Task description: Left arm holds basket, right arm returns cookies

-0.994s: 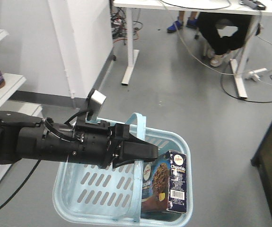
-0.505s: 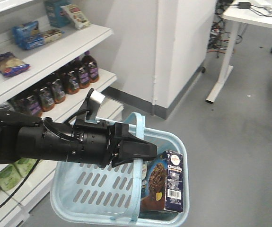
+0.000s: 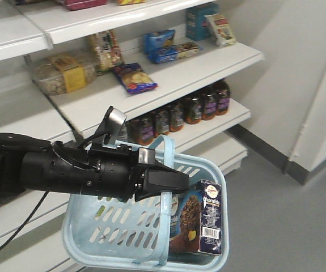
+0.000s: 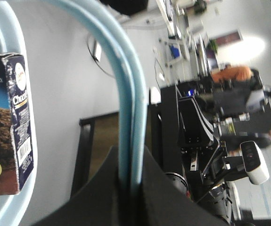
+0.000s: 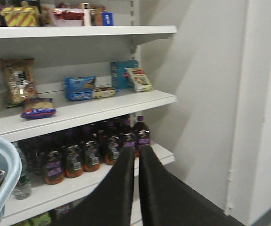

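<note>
Exterior front-facing view: the left arm [image 3: 49, 170] reaches in from 9 o'clock.
Left end effector [image 3: 171, 181]: pinching the hoop handle [image 3: 165, 147] of the basket [image 3: 94, 249] near its top; the left wrist view shows the handle [image 4: 126, 108] running between the black fingers.
Basket: hangs from that grip, clear of the floor [image 3: 299, 226].
Cookie carton [image 3: 202, 224]: upright inside the basket, in the corner at 4 o'clock, against the side wall.
Right end effector [image 5: 136, 149]: fingers pressed together with nothing between them; the basket rim [image 5: 5, 160] sits at 8 o'clock, well apart.
Edges: the shelf [image 3: 197, 71] and a row of bottles [image 3: 191, 107] stand behind the basket toward 12 o'clock.
Open room: bare grey floor at 4 o'clock; plain wall [image 5: 206, 94] at 3 o'clock of the right end effector.
</note>
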Motion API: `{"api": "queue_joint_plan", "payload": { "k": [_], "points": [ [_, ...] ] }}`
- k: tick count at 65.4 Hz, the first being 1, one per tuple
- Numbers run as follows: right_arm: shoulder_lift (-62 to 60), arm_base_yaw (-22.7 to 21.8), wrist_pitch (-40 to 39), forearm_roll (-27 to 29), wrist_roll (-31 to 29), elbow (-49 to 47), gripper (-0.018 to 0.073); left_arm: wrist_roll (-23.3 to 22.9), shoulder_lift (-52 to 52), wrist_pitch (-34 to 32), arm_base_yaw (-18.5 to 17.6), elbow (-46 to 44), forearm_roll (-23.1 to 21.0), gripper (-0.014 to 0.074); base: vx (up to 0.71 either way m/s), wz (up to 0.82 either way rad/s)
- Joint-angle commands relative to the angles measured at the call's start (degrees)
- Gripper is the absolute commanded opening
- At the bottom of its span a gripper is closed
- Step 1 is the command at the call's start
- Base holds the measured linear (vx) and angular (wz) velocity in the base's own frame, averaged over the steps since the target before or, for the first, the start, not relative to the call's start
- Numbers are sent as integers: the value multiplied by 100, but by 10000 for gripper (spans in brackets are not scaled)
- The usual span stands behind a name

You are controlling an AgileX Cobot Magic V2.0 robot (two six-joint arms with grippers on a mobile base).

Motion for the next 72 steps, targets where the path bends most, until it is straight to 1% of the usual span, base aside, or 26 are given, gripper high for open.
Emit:
{"api": "queue_joint_plan", "payload": {
  "k": [1,18,34,55,72],
  "points": [
    [-75,-46,-436,-31,-36,96,-6,23,-247,377,-32,-185,-674,-3,22,78],
    [-75,-46,-436,-31,-36,96,-6,23,-247,377,-32,-185,-674,-3,21,79],
    [-75,-46,-436,-31,-36,96,-6,23,-247,377,-32,-185,-674,-3,18,63],
    [-75,-46,-436,-31,-36,96,-6,23,-247,377,-32,-185,-674,-3,14,48],
    [-75,-46,-436,-31,-36,96,-6,23,-247,377,-32,-185,-674,-3,11,32]
  ]
}}
